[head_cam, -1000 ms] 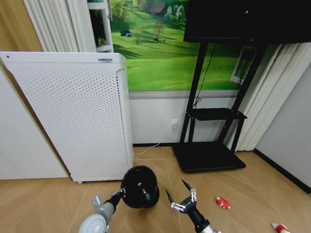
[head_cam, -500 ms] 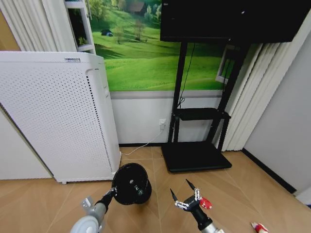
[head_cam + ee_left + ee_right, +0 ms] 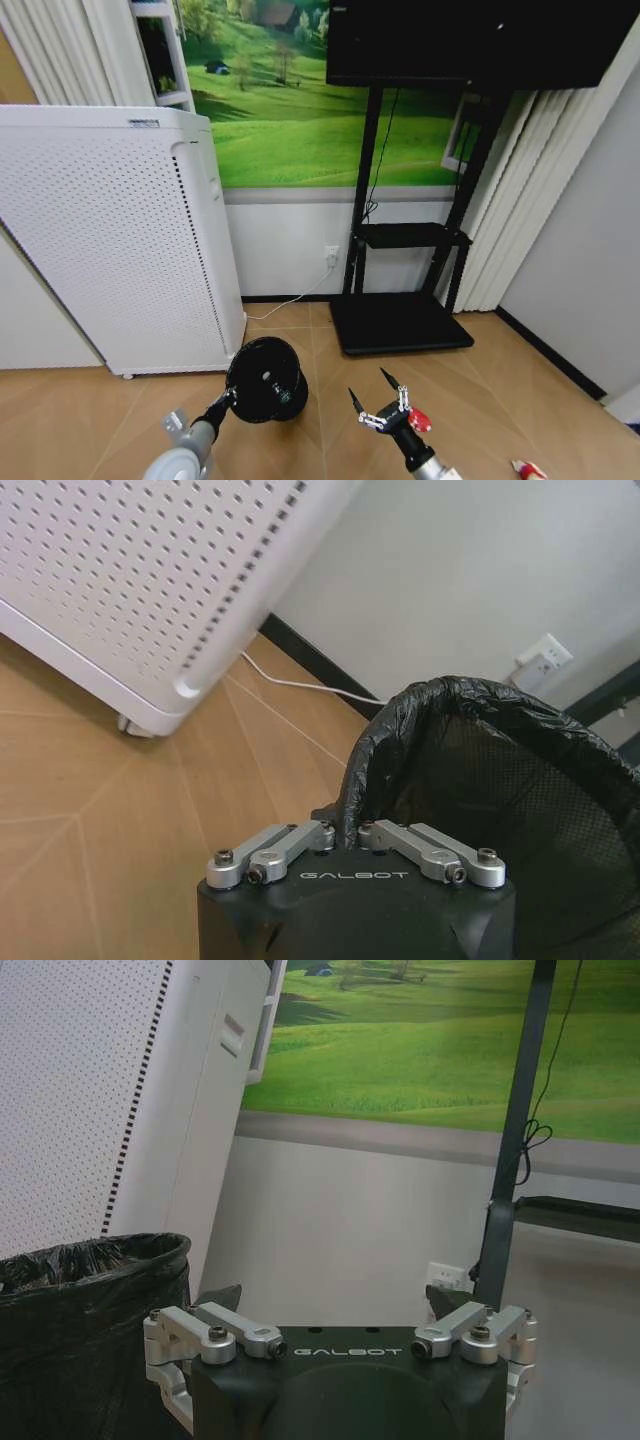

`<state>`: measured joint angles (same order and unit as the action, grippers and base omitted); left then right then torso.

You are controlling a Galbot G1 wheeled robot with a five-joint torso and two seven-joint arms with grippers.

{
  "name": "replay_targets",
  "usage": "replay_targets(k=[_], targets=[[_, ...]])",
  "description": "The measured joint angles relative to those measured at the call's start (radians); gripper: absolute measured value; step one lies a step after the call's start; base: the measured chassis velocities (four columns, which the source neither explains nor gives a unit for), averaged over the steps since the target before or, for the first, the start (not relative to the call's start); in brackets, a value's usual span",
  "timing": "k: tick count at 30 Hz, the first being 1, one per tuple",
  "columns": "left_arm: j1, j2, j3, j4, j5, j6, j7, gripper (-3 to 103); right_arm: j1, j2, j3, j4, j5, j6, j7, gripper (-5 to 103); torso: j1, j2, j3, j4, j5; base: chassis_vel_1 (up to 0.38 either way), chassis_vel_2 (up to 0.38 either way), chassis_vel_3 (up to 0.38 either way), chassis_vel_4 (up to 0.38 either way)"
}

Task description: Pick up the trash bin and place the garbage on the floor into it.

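Left gripper (image 3: 232,394) clamped on liner-wrapped rim of round black mesh trash bin (image 3: 266,380); right gripper (image 3: 377,397) spread wide, empty, near red crinkled packet (image 3: 420,420).

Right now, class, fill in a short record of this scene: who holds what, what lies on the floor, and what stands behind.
left gripper: fingers shut on the rim of the trash bin, bin lifted and tilted
right gripper: fingers open, empty, beside the bin
garbage: red-and-white packet just past the right gripper; wrapper further right
floor: tan chevron planks
background: white appliance, black TV stand
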<state>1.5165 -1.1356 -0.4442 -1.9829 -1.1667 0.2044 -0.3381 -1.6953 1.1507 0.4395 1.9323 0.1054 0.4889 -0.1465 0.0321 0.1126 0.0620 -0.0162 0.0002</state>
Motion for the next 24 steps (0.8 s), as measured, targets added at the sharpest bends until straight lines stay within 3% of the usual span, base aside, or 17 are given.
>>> replay_targets(k=[6,10,13,19,24], targets=[[0.010,-0.014,-0.024,0.000,-0.005,-0.001,0.000,3,0.016,-0.014,0.004,-0.020,-0.046,-0.015,0.028,100,0.000,0.000,0.000,0.0000,0.0002,-0.181,-0.177,0.183,0.161],[0.033,-0.037,-0.057,-0.009,-0.008,-0.002,-0.003,3,0.040,-0.018,-0.002,-0.066,-0.062,-0.080,0.064,100,0.000,0.000,0.000,0.0002,0.0000,-0.047,-0.043,0.050,0.023],[0.073,-0.062,-0.107,-0.032,-0.014,-0.006,-0.010,3,0.118,-0.057,-0.002,-0.182,-0.053,-0.169,0.011,100,0.000,0.000,0.000,0.0004,-0.0002,0.054,0.034,-0.044,-0.021],[0.087,-0.066,-0.146,-0.036,-0.034,-0.017,-0.034,3,0.184,-0.090,-0.007,-0.332,-0.043,-0.182,-0.025,100,0.000,0.000,0.000,0.0006,-0.0002,0.050,0.034,-0.025,-0.018],[0.086,-0.077,-0.174,-0.032,-0.081,-0.017,-0.093,3,0.206,-0.086,-0.012,-0.437,-0.043,-0.235,-0.034,100,0.000,0.000,0.000,-0.0002,-0.0004,0.000,0.000,0.000,0.000]])
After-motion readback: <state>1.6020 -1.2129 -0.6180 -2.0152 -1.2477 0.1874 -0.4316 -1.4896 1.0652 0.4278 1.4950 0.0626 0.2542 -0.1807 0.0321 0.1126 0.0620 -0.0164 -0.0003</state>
